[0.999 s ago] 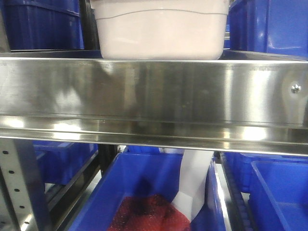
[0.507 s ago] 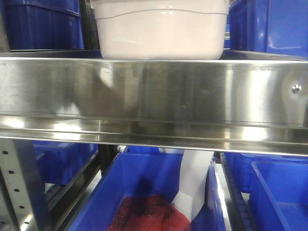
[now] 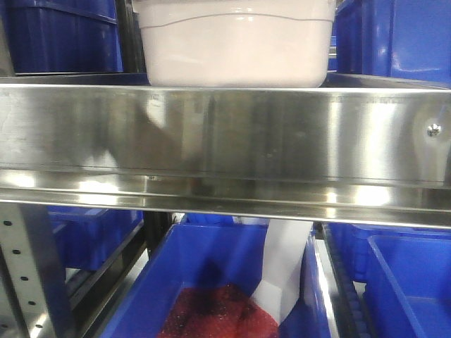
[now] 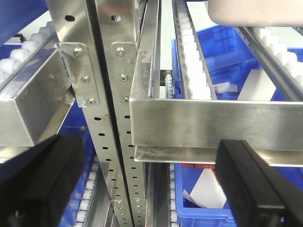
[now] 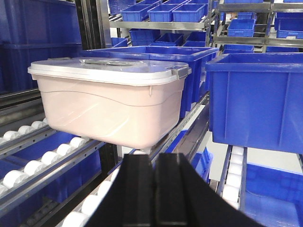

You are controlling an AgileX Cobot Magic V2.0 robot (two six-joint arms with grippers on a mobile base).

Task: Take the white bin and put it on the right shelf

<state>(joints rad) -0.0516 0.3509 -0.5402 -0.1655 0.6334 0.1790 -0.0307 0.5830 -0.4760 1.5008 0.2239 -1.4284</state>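
Note:
The white bin (image 3: 236, 42) stands on the right shelf (image 3: 225, 141), just behind its wide shiny front lip. In the right wrist view the white bin (image 5: 109, 101), with its glossy lid and grey handle, rests on white roller tracks. My right gripper (image 5: 155, 189) is shut and empty, low in front of the bin's near corner and apart from it. My left gripper (image 4: 147, 189) hangs open below the shelf's front lip (image 4: 213, 120), holding nothing. Its black fingers (image 4: 38, 184) are spread wide. The bin's underside (image 4: 255, 12) shows at the top right.
Blue bins (image 5: 258, 99) crowd the shelf beside the white bin and fill the racks behind it. A perforated steel upright (image 4: 118, 142) stands straight ahead of the left gripper. Below the shelf a blue bin (image 3: 211, 282) holds red material and a white sheet.
Only a dim reflection on the shelf's front lip has shifted a little. The white bin and the shelf stay where they were.

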